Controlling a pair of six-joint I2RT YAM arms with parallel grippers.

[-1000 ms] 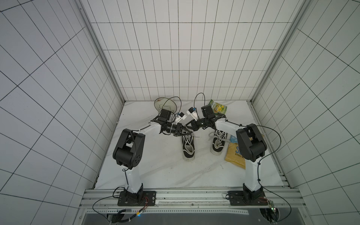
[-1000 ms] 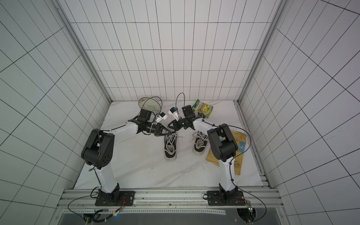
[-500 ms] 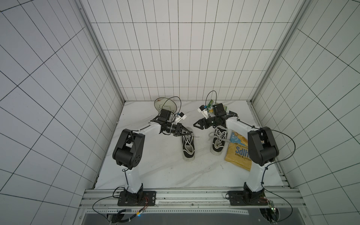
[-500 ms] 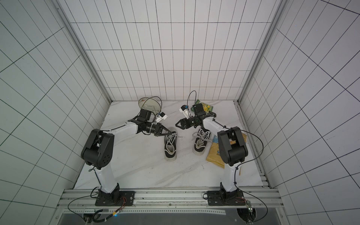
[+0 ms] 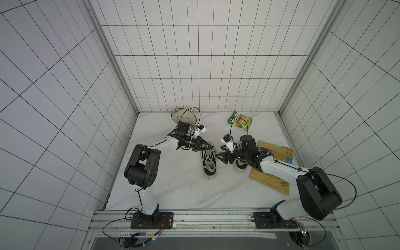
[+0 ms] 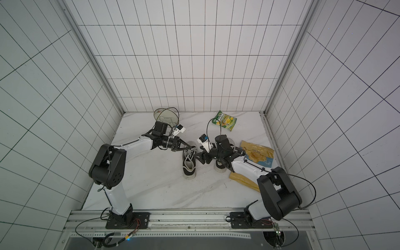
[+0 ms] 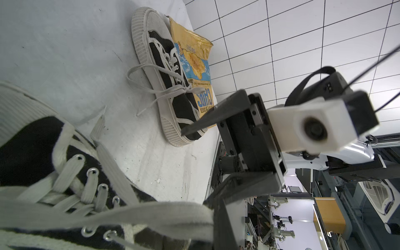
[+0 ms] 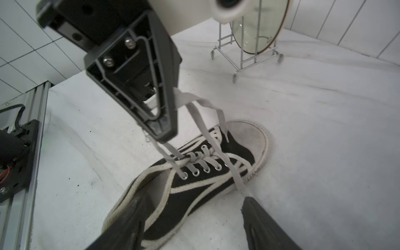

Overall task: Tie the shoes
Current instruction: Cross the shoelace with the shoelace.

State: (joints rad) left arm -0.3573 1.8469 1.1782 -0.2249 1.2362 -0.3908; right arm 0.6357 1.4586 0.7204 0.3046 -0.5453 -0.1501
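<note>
Knot-tying on the black canvas low-top sneaker (image 5: 209, 164), mid white marbled tabletop (image 5: 173, 190): left gripper (image 8: 161, 135) is clamped on its thick white laces (image 8: 201, 123), right gripper (image 8: 192, 201) has its jaws spread wide alongside. Next, I reckon: grab the loose end.

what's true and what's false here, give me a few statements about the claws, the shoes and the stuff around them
1. The left claw is shut on a white lace of the centre shoe. True.
2. The right claw is shut too. False: its jaws stand wide apart.
3. A yellow chip bag lies beside the other shoe. True.
4. The green snack packet lies between the shoes. False: it lies near the back wall, apart from both.
5. The round disc lies flat. False: it stands on edge in a wire rack.
</note>
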